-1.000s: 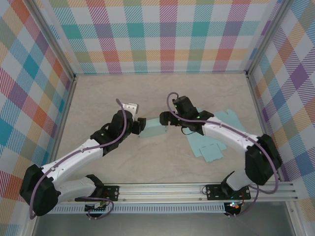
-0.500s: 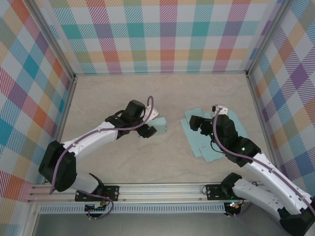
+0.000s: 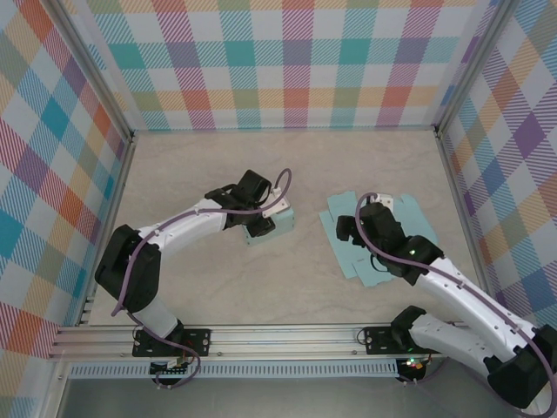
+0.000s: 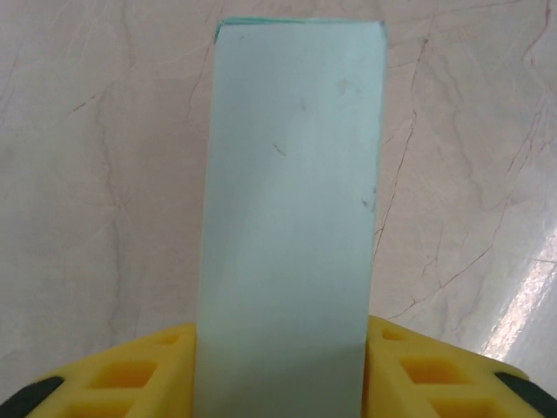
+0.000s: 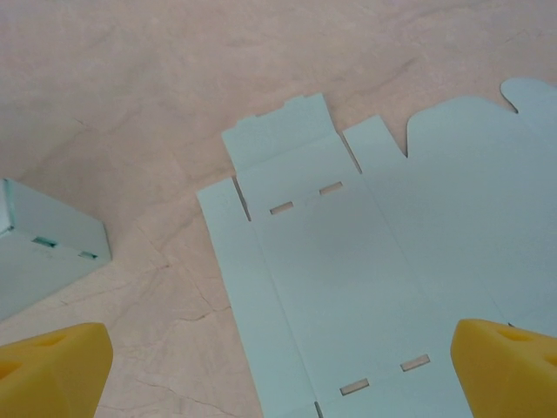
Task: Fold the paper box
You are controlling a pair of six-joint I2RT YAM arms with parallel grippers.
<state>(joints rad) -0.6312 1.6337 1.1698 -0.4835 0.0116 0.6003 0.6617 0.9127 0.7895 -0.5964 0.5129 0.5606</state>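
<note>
Since a second ago my left claw (image 3: 259, 228) has swung onto the smooth, pale-teal folded box (image 4: 291, 174), pinching it between its yellow fingers (image 4: 130, 374). My right claw (image 3: 348, 230) has pulled back and hangs with its jaws spread wide above the flat, slotted cardboard sheet (image 5: 348, 261).

Worktop (image 3: 191, 165): pale marbled surface, plaid walls (image 3: 296, 61) on left, far and right sides, metal rail (image 3: 287, 335) along near edge.

Folded box (image 3: 284, 225), pale teal, sits left of centre. Left arm reaches in from near-left; left pincer (image 3: 260, 226) is against the box's left side, covering part of it.

Flat cut-out sheet (image 3: 372, 272), same teal, lies right of centre, apart from the box. Right pincer (image 3: 348, 232) hangs over the sheet's left edge; jaw spacing unreadable from above.
</note>
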